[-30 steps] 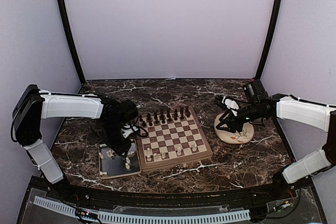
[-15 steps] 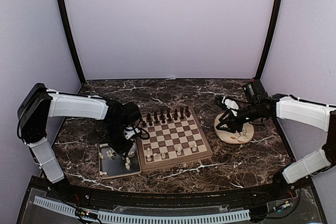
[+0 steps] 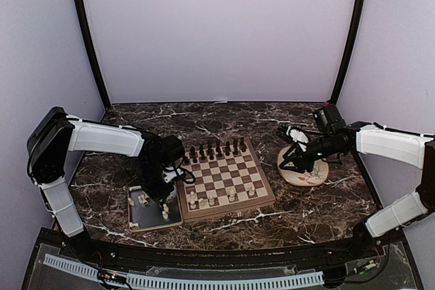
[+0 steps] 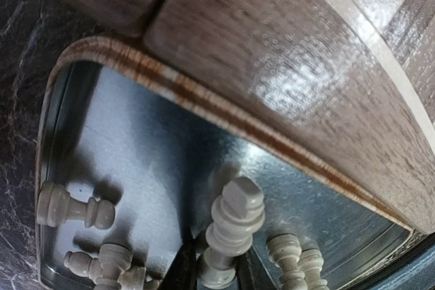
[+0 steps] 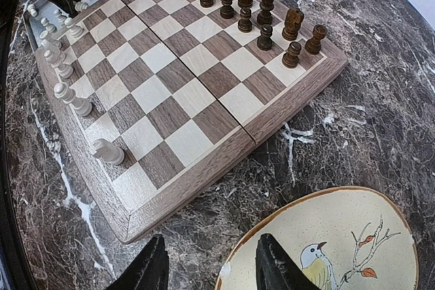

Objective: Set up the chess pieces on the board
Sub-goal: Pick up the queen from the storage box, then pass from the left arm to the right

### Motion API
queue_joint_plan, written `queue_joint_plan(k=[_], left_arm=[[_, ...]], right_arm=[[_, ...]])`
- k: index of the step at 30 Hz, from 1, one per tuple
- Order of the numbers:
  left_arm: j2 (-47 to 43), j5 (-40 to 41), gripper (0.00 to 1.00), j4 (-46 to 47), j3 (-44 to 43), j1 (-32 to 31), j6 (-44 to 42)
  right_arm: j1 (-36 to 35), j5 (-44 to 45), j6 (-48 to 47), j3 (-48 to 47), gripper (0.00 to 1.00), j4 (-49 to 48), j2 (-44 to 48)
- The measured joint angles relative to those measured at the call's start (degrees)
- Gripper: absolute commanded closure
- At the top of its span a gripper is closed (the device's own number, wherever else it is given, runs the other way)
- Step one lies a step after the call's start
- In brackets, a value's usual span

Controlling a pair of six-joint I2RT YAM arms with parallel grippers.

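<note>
Left end effector: clamped low on an upright cream piece over the grey tray, beside the board; low hold likely for upright set-down.
Right end effector: spread, empty, above the floral plate, clear of the work.
Board: mid-bench, cream rank part-filled.

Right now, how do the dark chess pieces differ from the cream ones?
The dark pieces all stand on the board, in two rows at one edge; the cream pieces are split, some along the opposite edge, others in the grey tray. Every dark piece is upright; several cream pieces in the tray lie on their sides. One cream piece sits in the left pincer; no dark piece is held. Both are small turned figures.
</note>
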State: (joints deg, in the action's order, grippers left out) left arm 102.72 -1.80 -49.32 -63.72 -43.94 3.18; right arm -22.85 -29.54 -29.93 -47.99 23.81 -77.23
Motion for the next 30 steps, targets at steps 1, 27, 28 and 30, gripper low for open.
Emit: queue_joint_plan(k=[1,27,28,30], left_arm=[[-0.1,0.2,0.87,0.0,0.0,0.0,0.0],[-22.7,-18.1,0.88,43.5,7.7,-1.6,6.6],[-22.7,-18.9,0.88,45.4,8.0,-1.7,7.2],[-22.7,-20.4,0.88,48.6,8.4,-1.7,8.5]], right_arm=[[0.0,-0.1,0.0,0.0,0.56,0.0,-0.1],[-13.3,-16.0,14.4,-40.9,0.53,12.6,-21.4],[-14.3,-16.4,14.8,-41.8,0.53,12.9,-22.4],[-15.7,-17.3,15.5,-44.2,0.53,13.7,-24.7]])
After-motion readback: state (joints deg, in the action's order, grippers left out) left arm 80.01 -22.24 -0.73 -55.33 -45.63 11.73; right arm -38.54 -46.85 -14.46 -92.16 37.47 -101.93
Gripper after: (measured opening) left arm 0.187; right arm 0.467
